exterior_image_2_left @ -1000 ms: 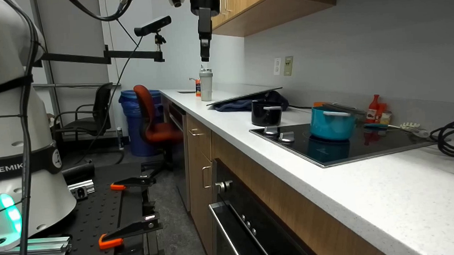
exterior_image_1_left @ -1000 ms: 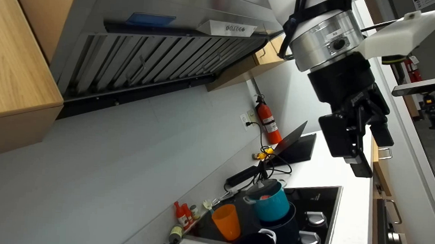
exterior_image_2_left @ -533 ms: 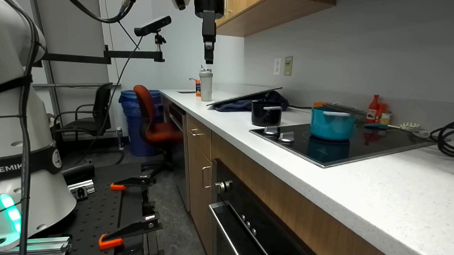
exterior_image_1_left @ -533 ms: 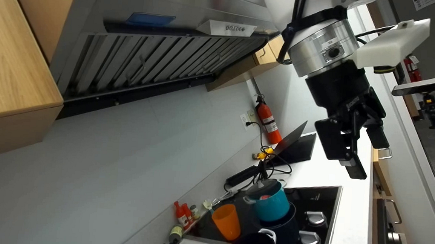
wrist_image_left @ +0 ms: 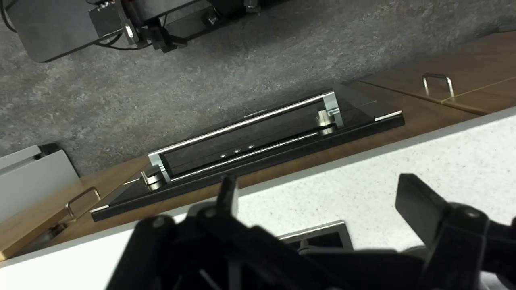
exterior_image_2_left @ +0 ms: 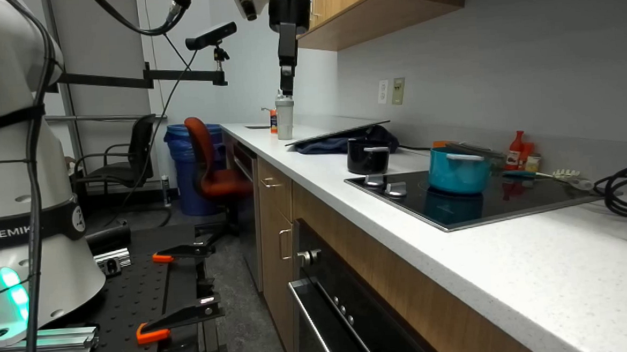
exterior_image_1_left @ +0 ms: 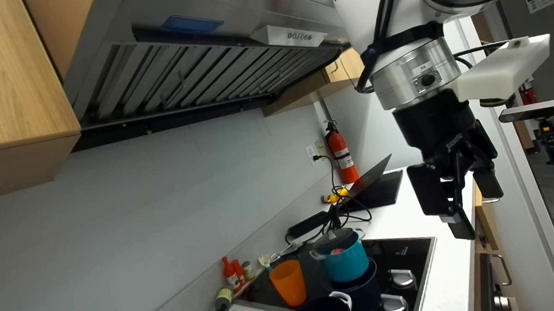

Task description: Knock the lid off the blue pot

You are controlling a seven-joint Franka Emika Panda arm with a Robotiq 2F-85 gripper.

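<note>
Hanging in the air, the gripper [wrist_image_left: 318,192] has its jaws spread wide, in released state. In an exterior view, the black pot [exterior_image_1_left: 313,307] is near, and behind it the blue pot [exterior_image_1_left: 349,265] stands on the cooktop [exterior_image_1_left: 391,252], well apart from the gripper. The dark lid [exterior_image_1_left: 343,236] is on the blue pot; if it sits level, I cannot tell. Far behind is the extinguisher [exterior_image_1_left: 341,152].

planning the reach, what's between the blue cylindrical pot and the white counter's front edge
Two silver knobs on the black glass cooktop, in both exterior views.
</note>
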